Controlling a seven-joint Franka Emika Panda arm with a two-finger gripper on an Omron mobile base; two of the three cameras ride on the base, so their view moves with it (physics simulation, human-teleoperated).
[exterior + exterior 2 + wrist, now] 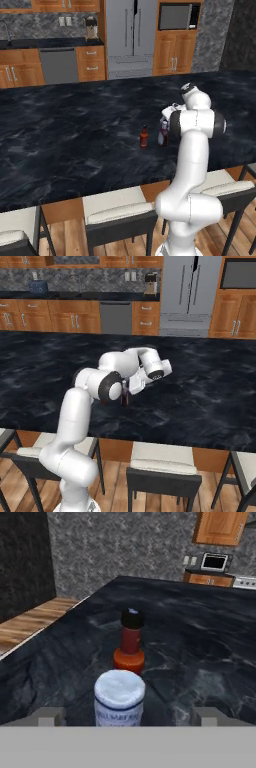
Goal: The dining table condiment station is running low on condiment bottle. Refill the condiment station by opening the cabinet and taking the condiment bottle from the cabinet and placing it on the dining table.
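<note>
A condiment bottle (120, 699) with a white cap and a blue-lettered label stands upright on the black marble dining table (75, 135). My gripper (128, 716) is open. Its fingertips (47, 716) sit wide on either side of the bottle, with a gap on each side. From the left base view the gripper (166, 119) hangs low over that bottle (163, 135), which the arm partly hides. A red sauce bottle (129, 644) with a black cap stands just beyond it, and in the left base view this red bottle (144, 136) is to its left.
Cushioned stools (117, 212) line the near edge of the table under the arm. The table's edge (45, 637) drops to a wooden floor on the left of the hand view. Wooden base cabinets (92, 62) and a grey fridge (130, 30) stand along the far wall.
</note>
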